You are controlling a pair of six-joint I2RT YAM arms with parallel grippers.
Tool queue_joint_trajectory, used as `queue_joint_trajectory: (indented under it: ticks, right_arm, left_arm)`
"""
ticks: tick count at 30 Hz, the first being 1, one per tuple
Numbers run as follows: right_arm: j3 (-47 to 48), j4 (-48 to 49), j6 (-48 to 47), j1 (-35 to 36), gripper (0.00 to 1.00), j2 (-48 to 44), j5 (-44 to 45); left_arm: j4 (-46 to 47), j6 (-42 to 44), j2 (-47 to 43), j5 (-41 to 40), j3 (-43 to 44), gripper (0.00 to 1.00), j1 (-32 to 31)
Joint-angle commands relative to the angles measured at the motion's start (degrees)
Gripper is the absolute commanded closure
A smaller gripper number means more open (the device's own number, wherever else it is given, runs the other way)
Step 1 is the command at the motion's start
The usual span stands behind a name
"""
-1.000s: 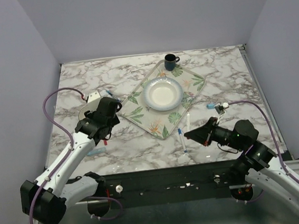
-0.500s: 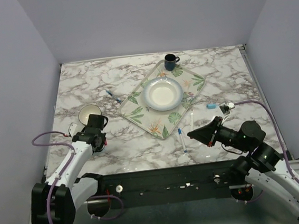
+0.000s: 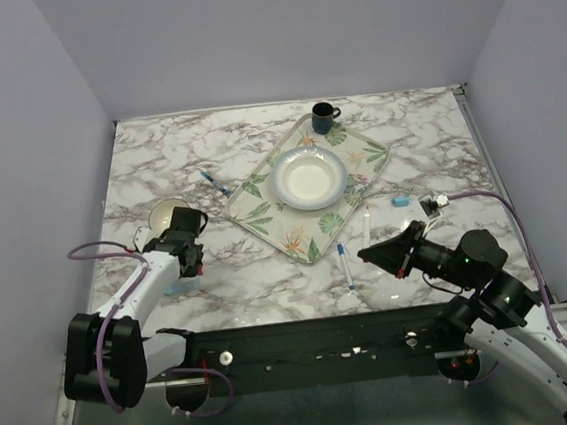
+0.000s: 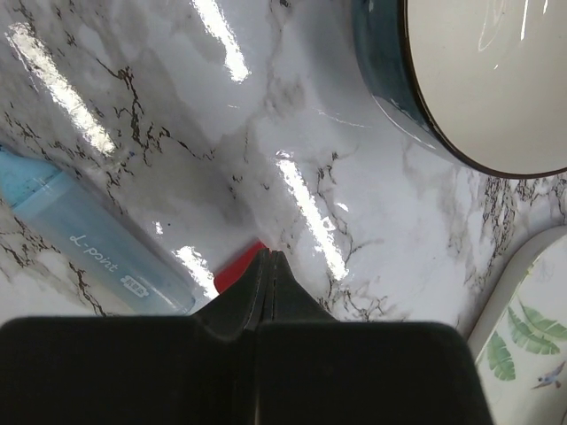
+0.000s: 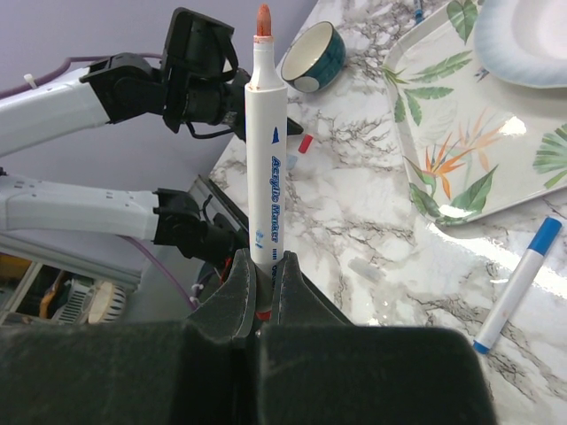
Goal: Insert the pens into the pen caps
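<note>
The right hand (image 5: 259, 274) pinches the white red-tipped marker (image 5: 265, 150) by its tail end, at about 5 o'clock from the tray (image 3: 258, 210). The left hand (image 4: 268, 266) has its fingers pressed together, with the red cap (image 4: 232, 271) on the bench (image 4: 266, 115) at their 8 o'clock, beside the light-blue marker (image 4: 97, 243).

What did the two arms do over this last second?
The left gripper dropped from high over the cup to the table, now shut by the red cap. The right gripper, clamped on the red-tipped marker, drew back slightly. The tray, bowl, mug and blue-tipped marker stayed put.
</note>
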Motion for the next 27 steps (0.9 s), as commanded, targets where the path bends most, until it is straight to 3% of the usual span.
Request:
queue_joint_trajectory:
  ticks: [1, 12, 27]
  right_arm:
    - [1.3, -0.6, -0.8, 0.1, 0.99, -0.1, 1.3]
    - [1.2, -1.3, -0.2, 0.2, 0.99, -1.3, 1.3]
    - [0.9, -2.5, 0.6, 0.1, 0.99, -3.6, 1.7]
  left_arm:
    - [2.0, 2.0, 1.5, -0.9, -0.6, 1.0, 0.2]
    - [1.4, 4.7, 2.7, -3.2, -0.1, 1.0, 0.2]
    - [6.9, 8.1, 3.0, 6.4, -2.5, 1.0, -0.9]
